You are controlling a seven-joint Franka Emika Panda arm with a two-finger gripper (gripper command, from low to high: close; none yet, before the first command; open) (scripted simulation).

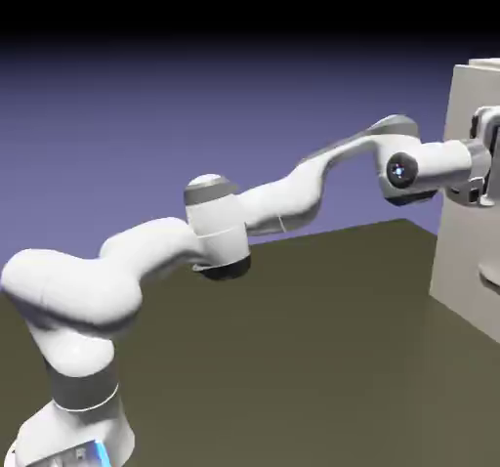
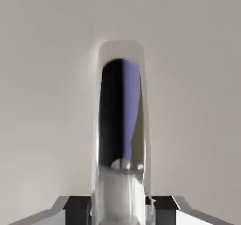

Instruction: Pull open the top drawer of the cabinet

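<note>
Exterior view: tabletop (image 1: 322, 358), dark olive-brown, plain, smooth-looking; runs down to the picture's bottom edge. Far edge slants, higher toward the exterior view's right, then turns at a corner. Backdrop (image 1: 127, 152) behind it: black along the top, fading downward into blue-violet, brighter near the table's far edge

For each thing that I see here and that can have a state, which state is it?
Grey-tipped two-finger claw: shut on the shiny grey bar handle.
Flat beige-white top drawer: seems closed, no gap shows.
Lower grey handle: not gripped.
White jointed arm: stretched toward the cabinet.
</note>
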